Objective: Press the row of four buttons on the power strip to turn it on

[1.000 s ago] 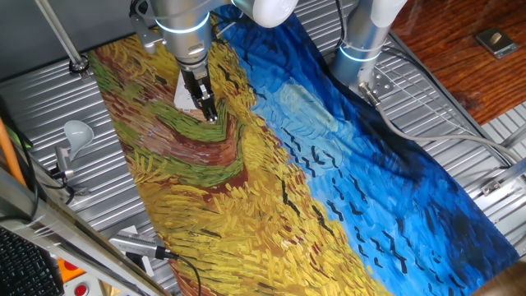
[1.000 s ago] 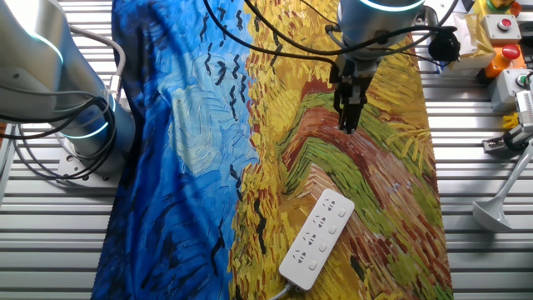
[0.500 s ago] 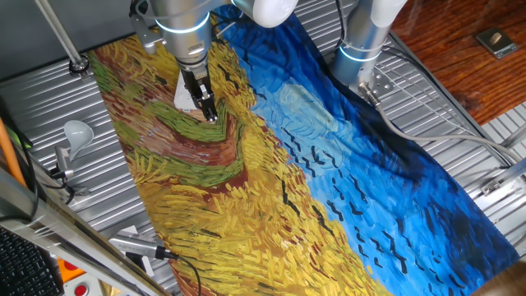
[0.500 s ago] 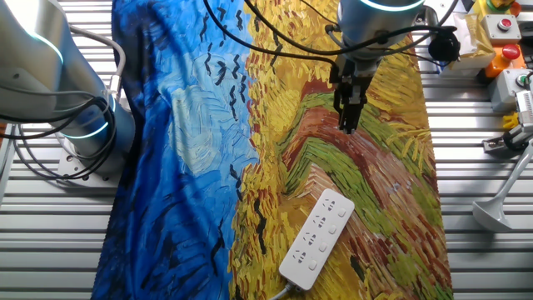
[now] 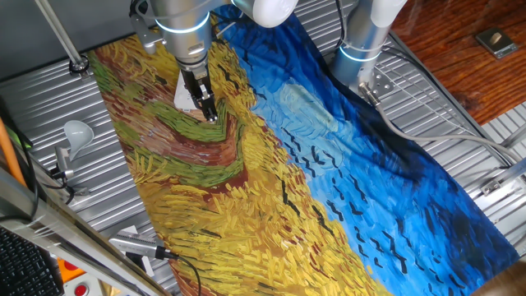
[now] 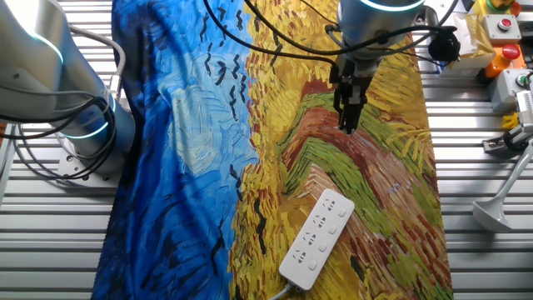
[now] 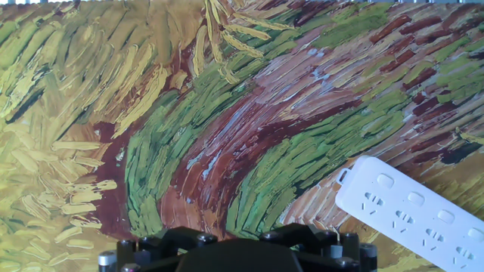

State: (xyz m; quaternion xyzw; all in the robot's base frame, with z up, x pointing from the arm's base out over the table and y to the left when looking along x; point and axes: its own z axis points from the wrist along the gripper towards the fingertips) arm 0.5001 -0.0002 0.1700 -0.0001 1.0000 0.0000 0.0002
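The white power strip (image 6: 318, 237) lies slanted on the painted cloth, with its cord end toward the near edge in the other fixed view. The row of four buttons (image 6: 330, 237) runs along its right side. In the hand view the power strip (image 7: 412, 213) sits at the lower right and its buttons (image 7: 414, 198) line its upper edge. My gripper (image 6: 348, 127) hangs above the cloth, well clear of the strip, and its fingers stand apart with nothing held. In one fixed view the gripper (image 5: 210, 115) covers most of the strip (image 5: 184, 95).
A second arm's base (image 6: 79, 125) stands on the blue side of the cloth. A white ladle and a control box (image 6: 504, 33) with coloured buttons sit on the slatted metal table (image 6: 483, 258) beside the cloth.
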